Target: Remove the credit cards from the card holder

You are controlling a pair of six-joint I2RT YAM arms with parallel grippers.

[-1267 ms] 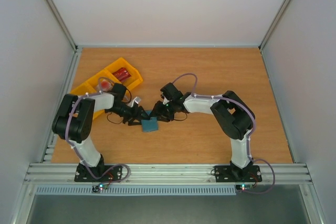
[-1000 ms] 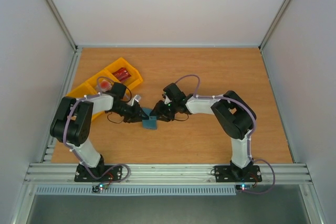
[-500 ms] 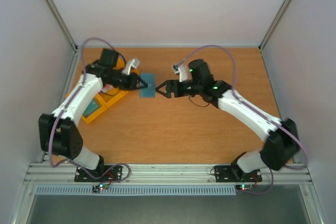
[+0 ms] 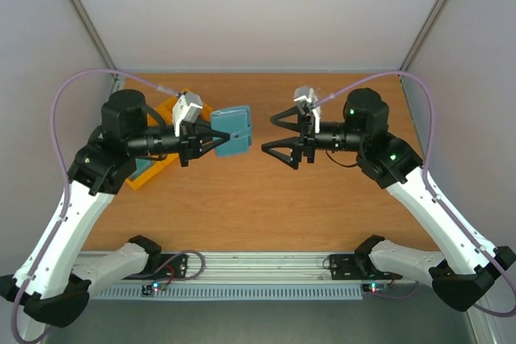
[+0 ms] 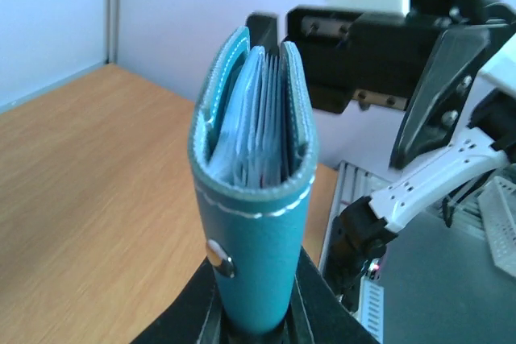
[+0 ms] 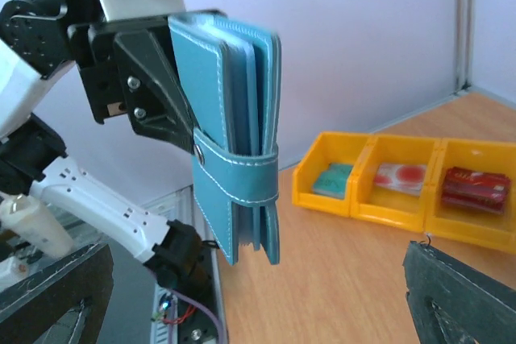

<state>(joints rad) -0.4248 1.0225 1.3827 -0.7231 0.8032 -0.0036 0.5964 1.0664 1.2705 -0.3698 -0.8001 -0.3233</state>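
My left gripper (image 4: 216,138) is shut on the spine end of the slate-blue card holder (image 4: 235,130) and holds it well above the table. The holder (image 5: 254,199) stands folded, with its snap strap (image 6: 242,173) wrapped round it. Pale edges of the credit cards (image 5: 260,130) show between its covers. My right gripper (image 4: 271,133) is open wide, facing the holder (image 6: 230,118) across a short gap, with nothing between its fingers (image 6: 455,296). A teal card (image 6: 333,179) and a pinkish-red card (image 6: 401,175) lie in the tray.
The yellow three-compartment tray (image 6: 363,211) sits at the table's back left, partly hidden under the left arm in the top view (image 4: 166,108). A dark red object (image 6: 476,188) lies in its third compartment. Grey walls close in both sides.
Both arms have risen from low over the table. The left one carried the holder up and back. The right gripper opened wide and drew away to the right.
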